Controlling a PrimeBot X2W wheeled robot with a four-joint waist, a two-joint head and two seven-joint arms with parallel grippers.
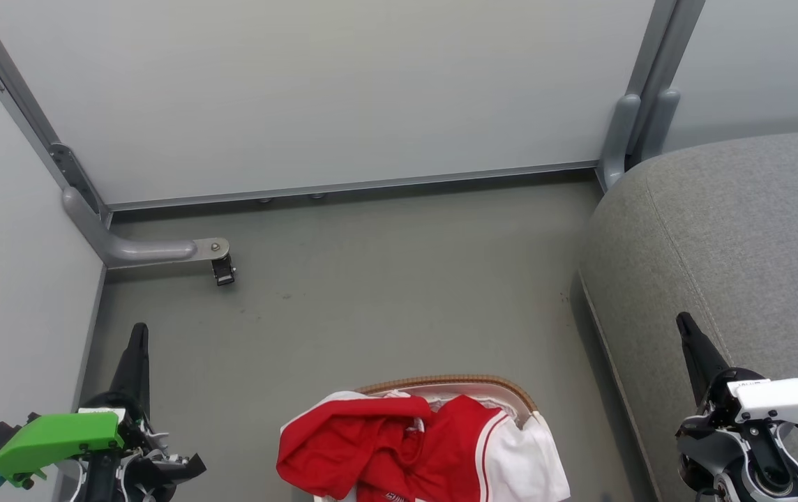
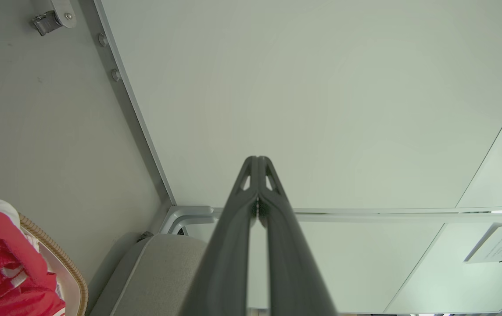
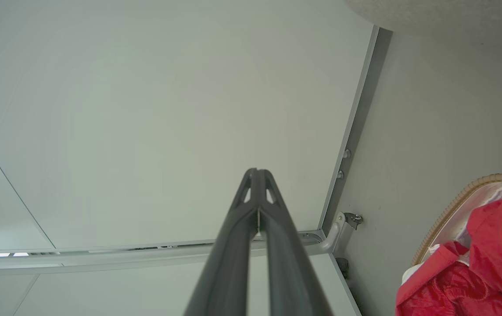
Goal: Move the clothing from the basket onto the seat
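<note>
Grey floor (image 1: 385, 279) in a panelled corner: nothing lifted, the first pick not yet begun.
In the head view the seat (image 1: 741, 230) fills 3 o'clock. The basket (image 1: 441, 382) stands on the floor at 6 o'clock, near the seat, with the clothing (image 1: 385, 446) heaped in it and spilling over its rim. The left gripper (image 1: 139, 329) at 8 o'clock and the right gripper (image 1: 685, 324) at 4 o'clock are both clenched on nothing. Next, I judge, one gripper must part its fingers, swing to 6 o'clock and pinch a red fold.
</note>
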